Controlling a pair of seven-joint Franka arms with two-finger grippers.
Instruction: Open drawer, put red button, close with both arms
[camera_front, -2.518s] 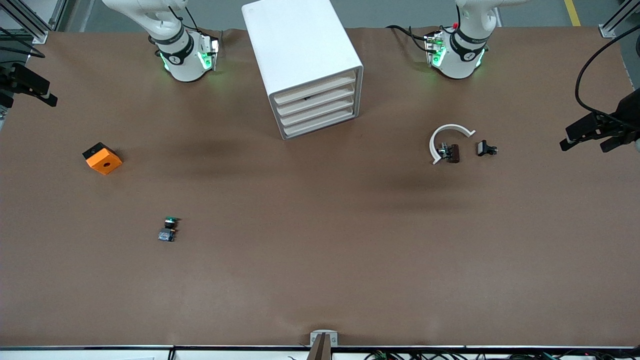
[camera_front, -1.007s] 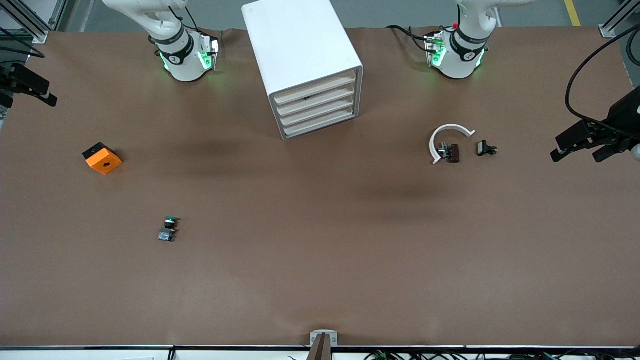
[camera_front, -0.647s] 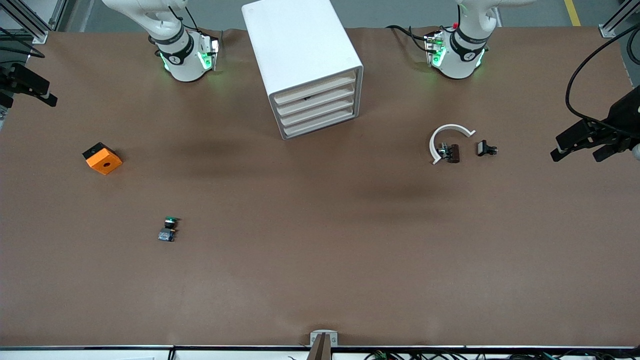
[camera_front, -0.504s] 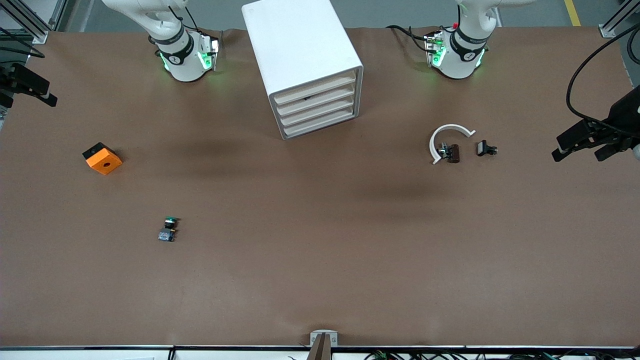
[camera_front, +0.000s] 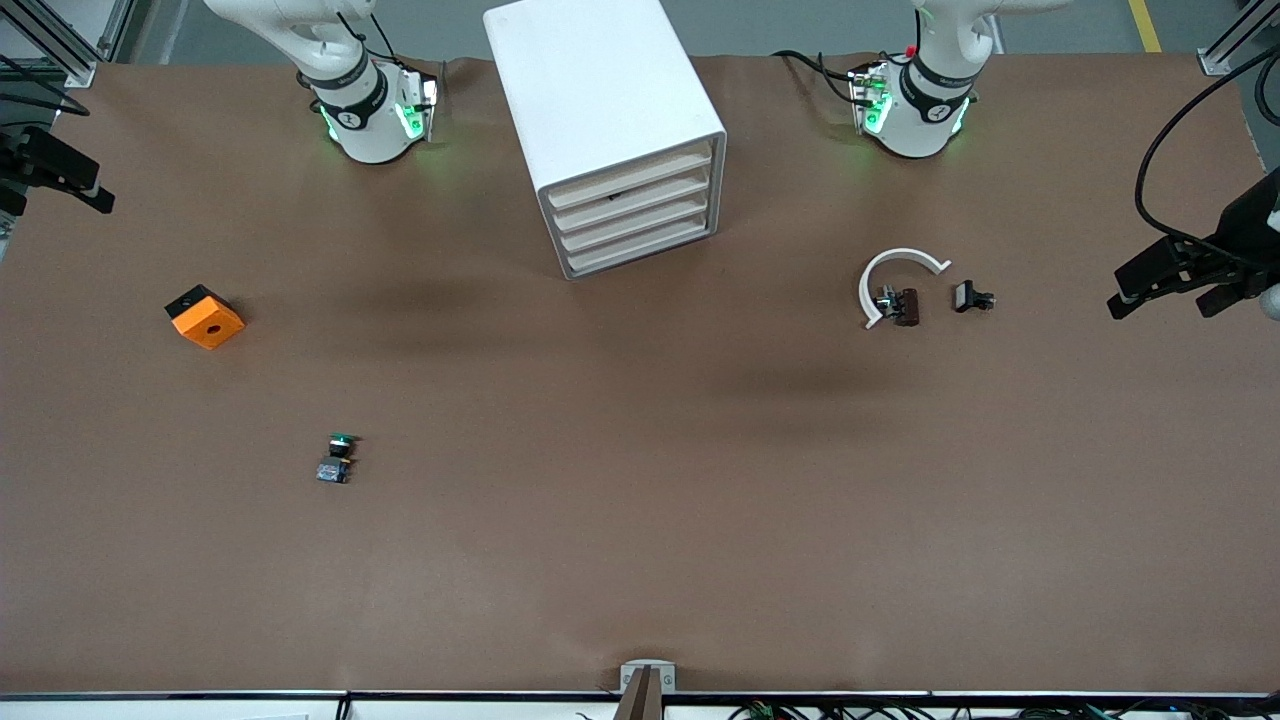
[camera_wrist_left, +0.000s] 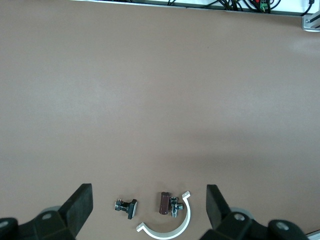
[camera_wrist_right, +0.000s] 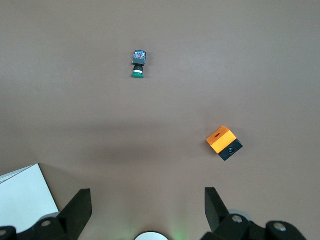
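The white cabinet stands between the two arm bases, and its top drawer is shut like the three below it. The red button is likely the brown block with a metal fitting by the white clamp. My left gripper hangs open and empty over the table's edge at the left arm's end. Its wrist view has the gripper above a white C-shaped clamp. My right gripper waits open and empty over the right arm's end of the table. In its own wrist view the gripper holds nothing.
A green-capped button lies toward the right arm's end, nearer the front camera than the orange box. Toward the left arm's end lie the clamp, a brown block with a metal fitting and a small black part.
The left gripper has drifted slightly in over the table's end since the earliest frame and barely shifts in the last second. The right arm and all objects are still.
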